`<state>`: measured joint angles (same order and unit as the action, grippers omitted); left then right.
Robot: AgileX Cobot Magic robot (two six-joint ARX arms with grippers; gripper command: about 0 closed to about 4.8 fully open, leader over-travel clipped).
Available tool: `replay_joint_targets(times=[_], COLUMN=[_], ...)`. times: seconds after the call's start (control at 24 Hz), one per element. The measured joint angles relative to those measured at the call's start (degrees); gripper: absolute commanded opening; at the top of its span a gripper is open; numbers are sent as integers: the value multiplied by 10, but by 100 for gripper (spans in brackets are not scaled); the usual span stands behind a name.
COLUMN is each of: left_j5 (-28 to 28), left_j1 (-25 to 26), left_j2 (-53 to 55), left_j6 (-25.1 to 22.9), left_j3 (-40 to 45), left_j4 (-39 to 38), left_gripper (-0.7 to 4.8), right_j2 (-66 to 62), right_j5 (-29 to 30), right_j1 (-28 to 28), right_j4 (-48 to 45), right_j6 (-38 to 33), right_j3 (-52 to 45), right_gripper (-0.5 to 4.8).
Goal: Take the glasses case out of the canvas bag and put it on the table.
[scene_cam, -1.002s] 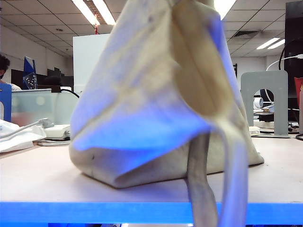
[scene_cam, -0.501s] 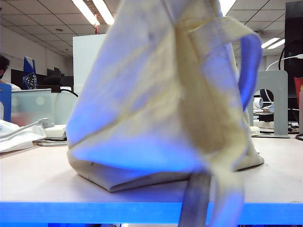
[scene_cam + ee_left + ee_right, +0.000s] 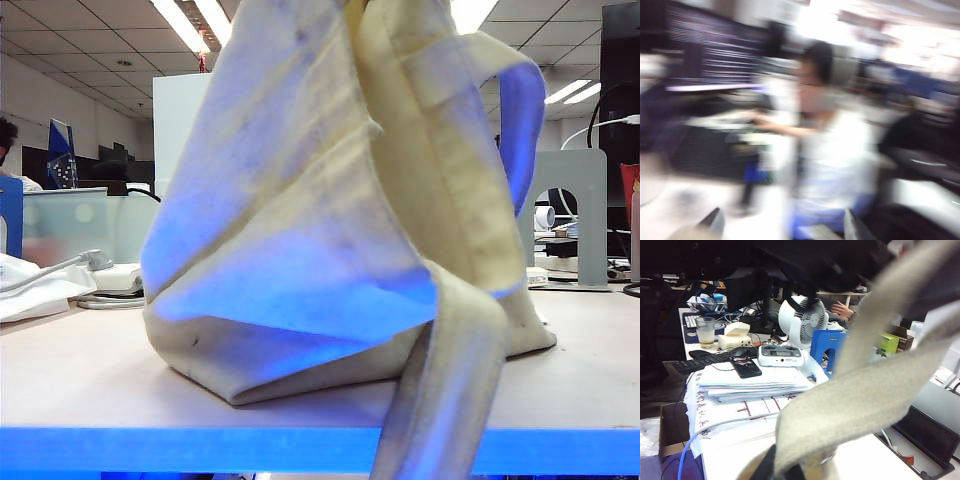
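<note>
The beige canvas bag [image 3: 330,200] stands on the table [image 3: 80,390], its top pulled up out of the exterior view. One strap [image 3: 440,400] hangs over the blue front edge; another loops at the upper right. The glasses case is hidden. Neither gripper shows in the exterior view. In the right wrist view my right gripper [image 3: 790,472] is shut on the bag's strap [image 3: 855,390], which runs away from the jaws. The left wrist view is blurred; my left gripper [image 3: 784,227] is open, nothing between its fingertips [image 3: 715,222], and it faces the room, not the bag.
White papers [image 3: 30,285] and a cabled device [image 3: 115,275] lie at the table's left. A grey metal bracket [image 3: 575,200] stands at the back right. The right wrist view shows a white fan [image 3: 802,320], a paper stack [image 3: 755,382] and a blue bracket [image 3: 827,347].
The bag's top has been drawn up and its folds have shifted. A strap loop has risen at the upper right, and the hanging strap has swung.
</note>
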<state>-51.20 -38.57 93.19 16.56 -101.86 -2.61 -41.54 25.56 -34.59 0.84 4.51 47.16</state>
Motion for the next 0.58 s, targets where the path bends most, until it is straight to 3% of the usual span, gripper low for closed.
replay_joint_targets(times=[0.21,0.29,0.42,0.46,0.54,0.58], left_j5=[209,258,272,261,200,166], left_j1=[28,28,31,31,36,37], left_j2=[1,0,0,0,0,0], left_j6=[-66,-78,-82,-82,-76,-64], left_j3=[0,0,0,0,0,0], left_j4=[-87,-88,-71,-61,-48,-47], left_gripper=[314,315,315,337,479,479], right_j2=[4,3,2,2,2,1], right_j5=[-5,-12,-19,-19,-11,-8], right_j1=[0,1,1,1,0,0], right_j4=[0,3,3,3,4,3], right_j6=[0,0,0,0,1,3], right_j3=[0,0,0,0,0,0], right_gripper=[-8,-8,-8,-8,-8,-8])
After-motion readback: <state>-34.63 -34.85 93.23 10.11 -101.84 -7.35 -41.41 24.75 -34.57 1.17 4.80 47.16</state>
